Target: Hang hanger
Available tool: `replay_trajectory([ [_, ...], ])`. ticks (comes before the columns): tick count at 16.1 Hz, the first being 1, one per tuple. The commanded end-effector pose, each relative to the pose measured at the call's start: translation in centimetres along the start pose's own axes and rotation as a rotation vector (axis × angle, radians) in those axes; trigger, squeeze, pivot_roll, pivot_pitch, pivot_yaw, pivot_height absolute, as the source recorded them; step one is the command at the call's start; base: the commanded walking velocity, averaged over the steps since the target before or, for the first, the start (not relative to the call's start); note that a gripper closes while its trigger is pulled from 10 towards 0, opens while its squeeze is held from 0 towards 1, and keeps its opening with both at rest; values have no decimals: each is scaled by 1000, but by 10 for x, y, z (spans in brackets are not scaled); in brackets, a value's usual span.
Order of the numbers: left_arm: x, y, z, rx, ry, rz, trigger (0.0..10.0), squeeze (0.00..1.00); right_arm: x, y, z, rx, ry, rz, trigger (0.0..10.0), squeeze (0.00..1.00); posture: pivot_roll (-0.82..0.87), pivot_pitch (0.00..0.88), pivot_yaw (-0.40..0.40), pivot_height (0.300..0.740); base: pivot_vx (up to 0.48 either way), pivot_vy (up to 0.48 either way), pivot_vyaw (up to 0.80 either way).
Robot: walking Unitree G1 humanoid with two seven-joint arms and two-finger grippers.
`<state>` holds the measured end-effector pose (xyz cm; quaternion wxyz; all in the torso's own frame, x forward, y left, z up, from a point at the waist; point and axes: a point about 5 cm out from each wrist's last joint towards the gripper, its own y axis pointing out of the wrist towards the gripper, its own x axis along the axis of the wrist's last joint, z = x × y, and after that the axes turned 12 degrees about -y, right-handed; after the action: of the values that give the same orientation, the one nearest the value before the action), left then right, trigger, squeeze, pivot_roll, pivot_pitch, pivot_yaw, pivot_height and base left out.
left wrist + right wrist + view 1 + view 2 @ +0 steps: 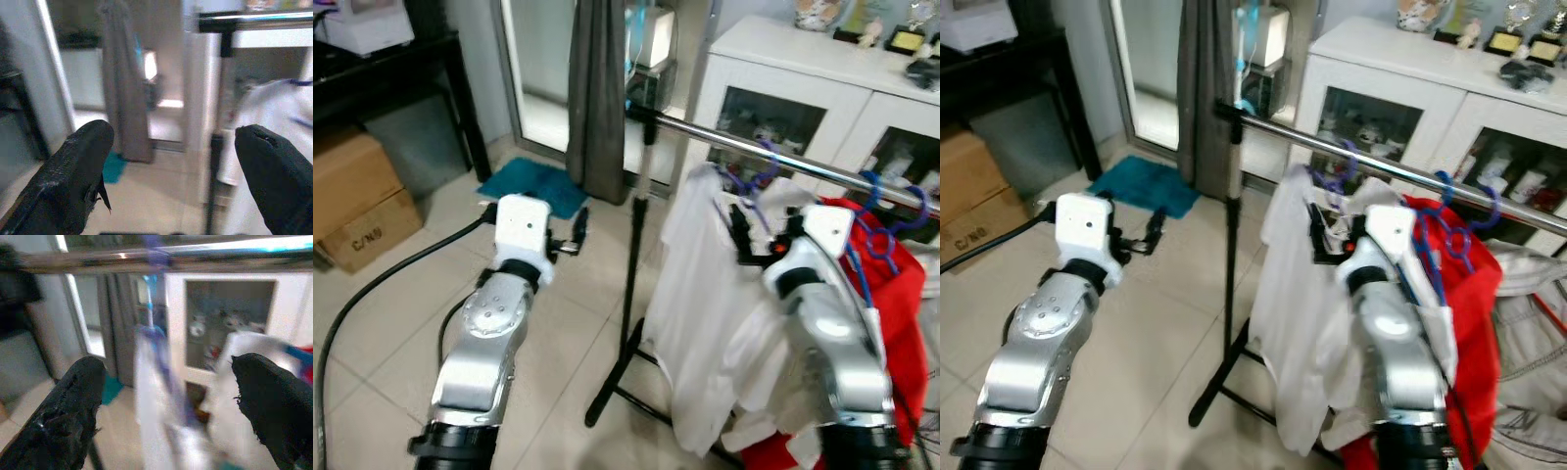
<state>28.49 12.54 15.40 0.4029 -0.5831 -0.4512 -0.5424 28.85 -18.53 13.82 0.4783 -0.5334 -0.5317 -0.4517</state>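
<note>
Two silver arms reach forward from the bottom of the head views. Up at the rail (744,140), the right hand (741,227) sits against a white shirt (700,294), its black fingers (266,406) spread wide with nothing pinched between them. That shirt hangs from a blue hanger (759,166) whose hook is over the rail; in the right wrist view the hook looks blurred, so I cannot tell exactly how it sits on the metal. Just beside it, on the robot's right, a second blue hanger (891,211) carries a red garment (901,323) on the same rail.

Well apart on the other side, the left hand (576,235) is held out over the tiled floor (401,323), its fingers (73,171) also spread and holding nothing. A black upright pole (636,255) supports the rail's end between the two arms.

Behind the rail stands a white cabinet (783,69) with glass doors. A grey curtain (597,98) hangs by the doorway, a teal mat (533,186) lies at its foot, and cardboard boxes (357,196) sit at the far left.
</note>
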Motion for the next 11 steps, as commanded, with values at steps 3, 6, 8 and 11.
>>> replay_trajectory([
  [3, 10, 1, -6, -170, 12, 14, 10000, 259, 21, 7, -15, 45, -80, -1, 10000, 0, 24, 0, -60, 740, 0, 0, 0],
  [6, 6, 1, -8, -260, 70, 94, 10000, 0, 27, 18, -23, 71, -109, 70, 10000, 0, 17, 0, -71, 740, 0, 0, 0],
  [8, 9, -4, -13, -387, 12, 114, 10000, 0, 36, 28, -28, 109, -52, 77, 10000, 0, 20, 0, -83, 740, 0, 0, 0],
  [11, 10, -15, -23, -564, 18, 156, 10000, 0, 29, 46, -32, 171, -92, 189, 10000, 0, 20, 0, -86, 740, 0, 0, 0],
])
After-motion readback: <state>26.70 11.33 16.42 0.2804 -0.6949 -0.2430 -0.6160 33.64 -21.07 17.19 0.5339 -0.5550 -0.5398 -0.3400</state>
